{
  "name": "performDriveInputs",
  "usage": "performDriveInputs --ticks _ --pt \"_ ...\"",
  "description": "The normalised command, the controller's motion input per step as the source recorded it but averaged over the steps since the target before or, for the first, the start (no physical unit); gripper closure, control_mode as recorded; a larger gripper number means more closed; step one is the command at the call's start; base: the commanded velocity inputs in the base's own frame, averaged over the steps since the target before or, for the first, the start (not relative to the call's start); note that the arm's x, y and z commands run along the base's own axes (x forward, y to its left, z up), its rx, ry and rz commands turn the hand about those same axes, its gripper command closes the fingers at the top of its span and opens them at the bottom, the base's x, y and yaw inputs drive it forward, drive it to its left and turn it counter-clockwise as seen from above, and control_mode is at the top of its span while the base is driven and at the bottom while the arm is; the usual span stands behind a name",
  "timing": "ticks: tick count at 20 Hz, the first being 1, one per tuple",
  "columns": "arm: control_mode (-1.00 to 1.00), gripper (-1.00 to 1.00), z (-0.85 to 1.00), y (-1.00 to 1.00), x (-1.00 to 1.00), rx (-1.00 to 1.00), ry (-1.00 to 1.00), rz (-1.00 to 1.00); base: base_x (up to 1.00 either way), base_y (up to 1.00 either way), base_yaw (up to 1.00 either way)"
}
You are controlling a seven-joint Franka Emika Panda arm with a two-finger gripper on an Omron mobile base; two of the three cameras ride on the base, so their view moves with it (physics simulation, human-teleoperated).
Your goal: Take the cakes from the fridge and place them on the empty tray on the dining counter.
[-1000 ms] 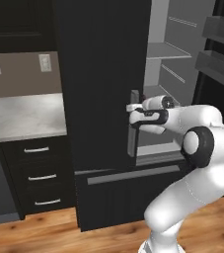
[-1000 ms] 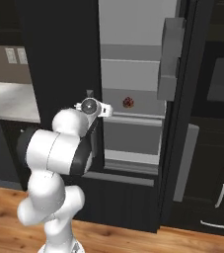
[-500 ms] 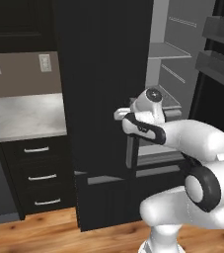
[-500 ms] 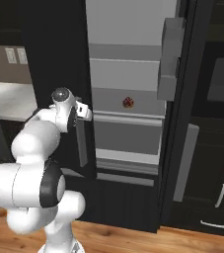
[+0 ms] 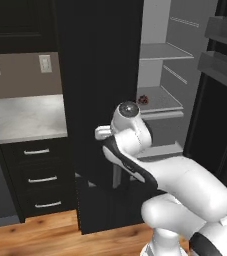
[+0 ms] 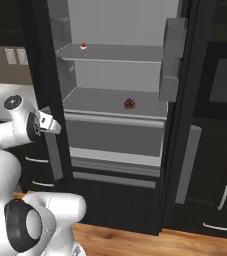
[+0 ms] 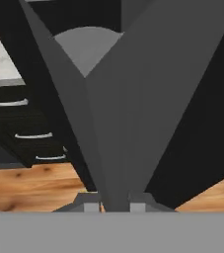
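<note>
Pincer [image 7: 116,205] is clamped shut on the fridge's grey door handle [image 7: 116,123], w/ both dark tips pressed on either side of the bar at the bottom of the hand view. In the right base view the pincer [image 6: 52,125] sits at center left, right at the edge of the open left door [image 6: 40,75].

Fridge [image 6: 120,70] is open, pale grey inside. One cake [image 6: 129,103] w/ a dark red top sits on the middle shelf, center of frame; another tiny cake [image 6: 83,47] is on the shelf above, upper left of the interior. From the left base view the lower cake [image 5: 143,99] peeks out just past the door edge, center right.

Outside that: grey stone counter [image 5: 22,117] at left, black drawers [image 5: 37,177] under it, wood floor [image 5: 40,235] along the bottom. Right fridge door w/ its bins [image 6: 170,60] is swung open at right.
</note>
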Motion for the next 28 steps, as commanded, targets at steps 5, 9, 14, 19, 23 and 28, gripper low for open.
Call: performDriveInputs --ticks 5,9,14,19,23,28 --pt "-1.00 1.00 0.03 1.00 -0.91 -0.14 0.00 -0.04 0.00 0.00 0.00" --pt "-1.00 1.00 0.38 0.66 -0.87 -0.11 0.00 0.00 0.00 0.00 0.00" --pt "-1.00 -1.00 0.67 -0.04 -0.92 -0.06 0.01 0.00 0.00 0.00 0.00" --pt "-1.00 -1.00 0.65 -0.67 -0.75 0.00 0.10 -0.05 0.00 0.00 0.00" --pt "-1.00 -1.00 0.42 -0.99 -0.43 0.00 0.03 -0.01 0.00 0.00 0.00" --pt "-1.00 -1.00 0.09 -1.00 -0.13 -0.01 0.00 0.04 0.00 0.00 0.00"
